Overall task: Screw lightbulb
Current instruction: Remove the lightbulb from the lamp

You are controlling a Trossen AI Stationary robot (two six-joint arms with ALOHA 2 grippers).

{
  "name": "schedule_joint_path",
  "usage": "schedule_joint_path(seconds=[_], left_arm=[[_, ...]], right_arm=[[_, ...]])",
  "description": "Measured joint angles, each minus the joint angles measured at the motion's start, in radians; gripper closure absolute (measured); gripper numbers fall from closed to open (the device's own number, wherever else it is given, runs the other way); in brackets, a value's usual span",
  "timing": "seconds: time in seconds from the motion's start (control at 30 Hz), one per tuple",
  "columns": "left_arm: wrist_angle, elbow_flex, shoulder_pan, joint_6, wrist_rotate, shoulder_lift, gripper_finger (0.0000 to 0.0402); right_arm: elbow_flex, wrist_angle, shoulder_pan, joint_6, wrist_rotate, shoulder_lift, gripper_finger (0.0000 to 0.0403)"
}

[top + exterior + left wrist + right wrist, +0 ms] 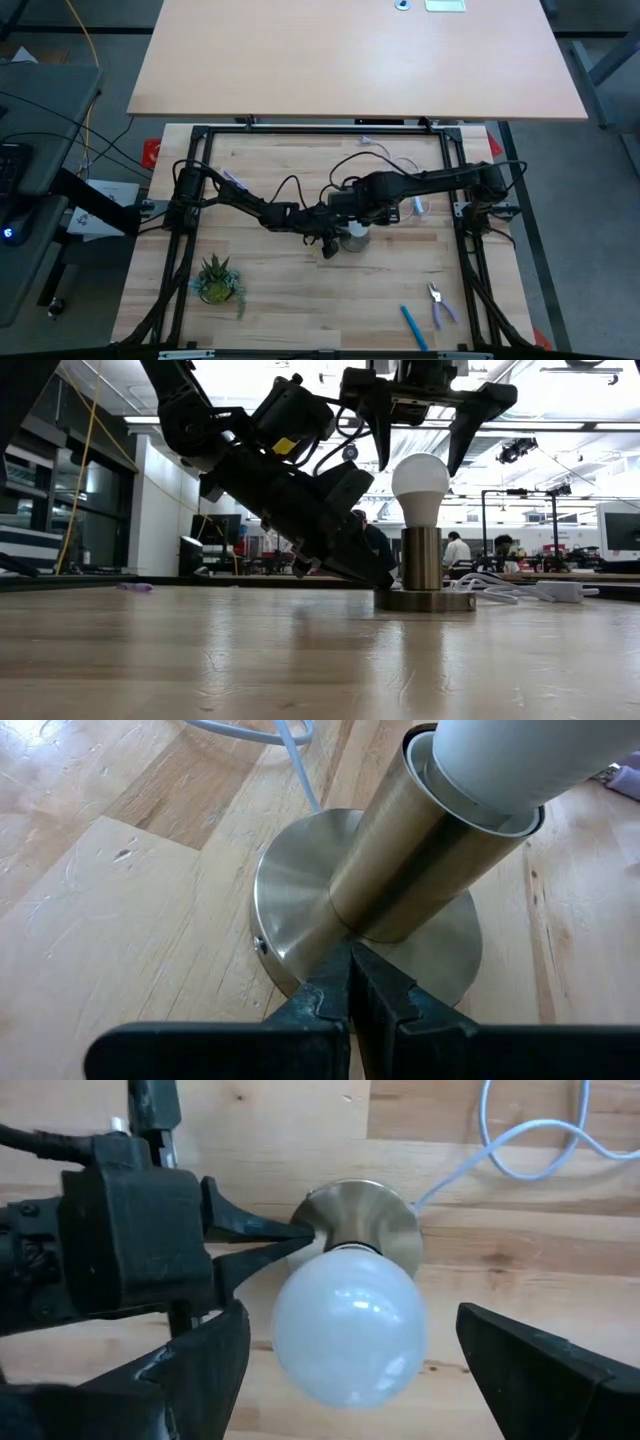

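The lightbulb (pixel 419 488) stands upright in the brushed-metal socket (pixel 422 558), its long axis vertical, glass end up and its screw base hidden inside the socket's tube; whether it is threaded fully home cannot be told. The right claw (pixel 417 428) hangs directly above the socket, pointing straight down, its two fingers spread wide and standing on either side of the bulb's dome without touching it. So the bulb lies straight below the claw along the claw's own approach line, and the coming turn looks to depend on that claw being centred over the bulb's axis before it closes; in the right wrist view the bulb sits roughly midway between the fingers. The left claw (pixel 350 982) comes in low from the side of the socket away from the white cord (pixel 520 1150), its fingers pressed together with nothing between them, tips against the socket's round foot (pixel 300 890) where the tube rises, apparently bracing it on the wooden surface (pixel 300 300). The right arm is plainly the one placed to twist.
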Motion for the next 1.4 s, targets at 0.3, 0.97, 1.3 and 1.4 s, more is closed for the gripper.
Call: schedule_joint_path(seconds=[0.3,0.97,1.3,1.4], left_arm=[[0.0,0.0,-0.001,0.0,-0.002,0.0,0.0402],[-0.007,0.001,-0.001,0.0,-0.001,0.0,0.0402],[-0.008,0.001,-0.001,0.001,0.002,0.0,0.0402],[-0.008,0.001,-0.001,0.001,0.001,0.0,0.0402]], right_arm=[[0.0,-0.005,-0.001,0.01,-0.056,0.036,0.0059],[0.0,-0.017,-0.03,-0.036,-0.084,0.044,0.0166],[0.0,-0.023,-0.037,-0.792,-0.106,0.045,0.0171],[0.0,-0.023,-0.035,-1.147,-0.114,0.045,0.0171]])
